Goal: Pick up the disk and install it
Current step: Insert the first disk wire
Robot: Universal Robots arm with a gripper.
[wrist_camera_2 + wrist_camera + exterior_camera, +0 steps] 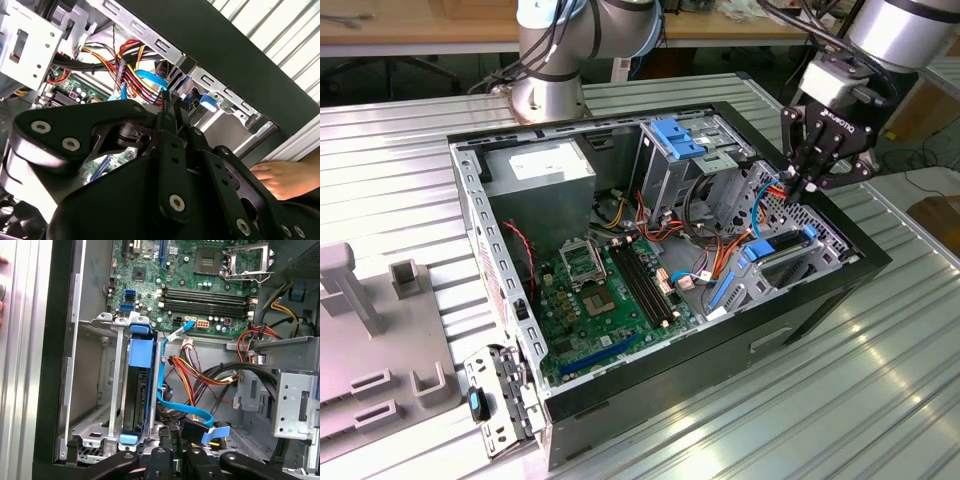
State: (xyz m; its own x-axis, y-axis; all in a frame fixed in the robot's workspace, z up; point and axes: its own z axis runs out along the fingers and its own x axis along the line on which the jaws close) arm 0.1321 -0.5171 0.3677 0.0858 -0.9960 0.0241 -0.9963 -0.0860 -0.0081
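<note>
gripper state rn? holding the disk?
Gripper: jaws look shut on something small, likely a cable connector. The disk sits in the drive cage.

Not much readable here tbh. In the exterior view the gripper (805, 188) has a short white word printed on its black body. The sticker (544, 160) on the power supply (535, 195) and the motherboard (588, 305) markings are too tiny to make out

You have the disk (136, 392) in a bay of the case (670, 385), gripper (807, 184) over it, motherboard (590, 300) toward the exterior view's left.
</note>
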